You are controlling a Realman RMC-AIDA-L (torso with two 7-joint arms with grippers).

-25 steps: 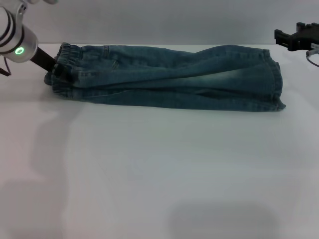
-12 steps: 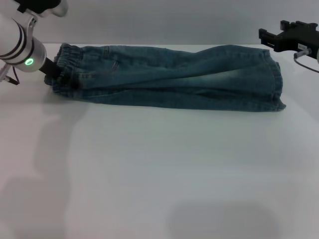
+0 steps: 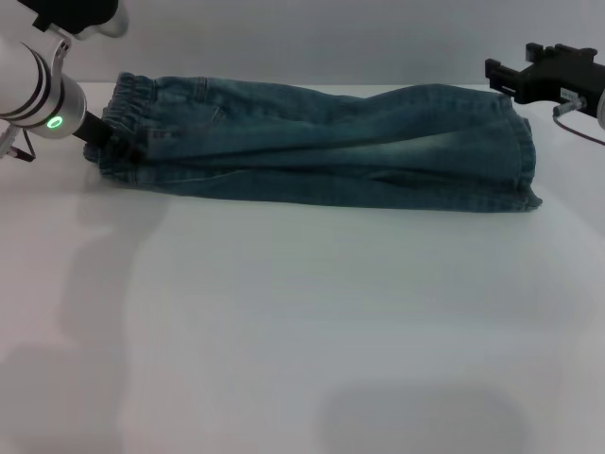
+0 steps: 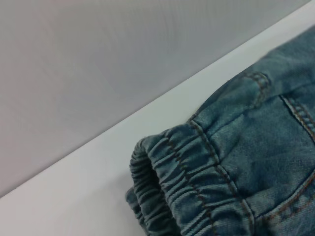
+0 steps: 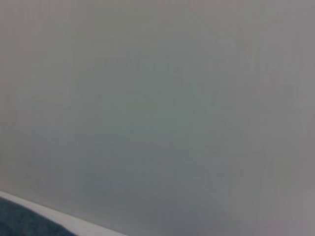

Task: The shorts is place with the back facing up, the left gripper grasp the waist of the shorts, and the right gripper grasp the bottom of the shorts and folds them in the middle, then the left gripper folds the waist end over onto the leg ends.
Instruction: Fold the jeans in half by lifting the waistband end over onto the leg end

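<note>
Shorts (image 3: 321,147) already folded lengthwise, lying across far side of table (image 3: 302,331). Left gripper (image 3: 98,135) closing on waist (image 3: 123,132) at left end, band slightly raised. Right gripper (image 3: 515,78) apart, above leg ends (image 3: 525,156), holding nothing; jaw gap not discernible. Step in hand: second fold. Next: carry waist rightward onto hems, keeping layers aligned

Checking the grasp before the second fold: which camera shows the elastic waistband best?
The left wrist view: the gathered waistband of the shorts shows at its bottom middle, stitching clear. The head view shows the waistband small, at the left gripper. The right wrist view shows only a dark corner, no waistband.
</note>
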